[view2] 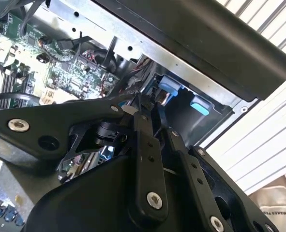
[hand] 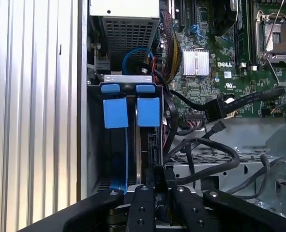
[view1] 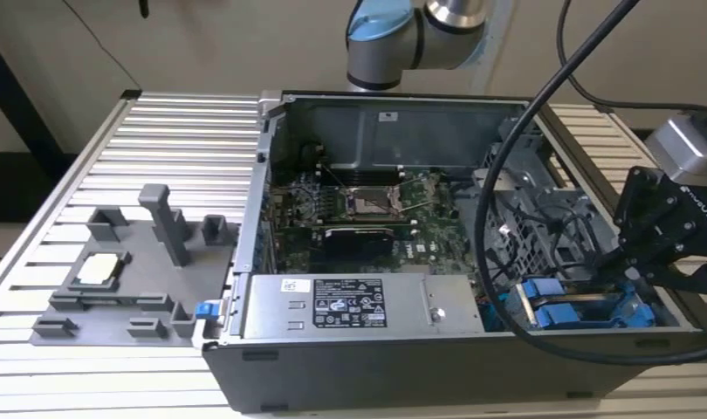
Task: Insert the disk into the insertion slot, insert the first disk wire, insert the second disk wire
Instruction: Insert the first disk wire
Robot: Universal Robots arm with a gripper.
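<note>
As the disk (hand: 148, 112) sits in the insertion slot (hand: 126, 78), the tool (hand: 158, 187) clamps a plug (hand: 158, 173).

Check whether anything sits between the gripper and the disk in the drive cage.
Nothing visible does. In the first wrist view the gripper sits right by the disk in the insertion slot, with nothing across the gap; the black cables loop beside it on the motherboard side.
</note>
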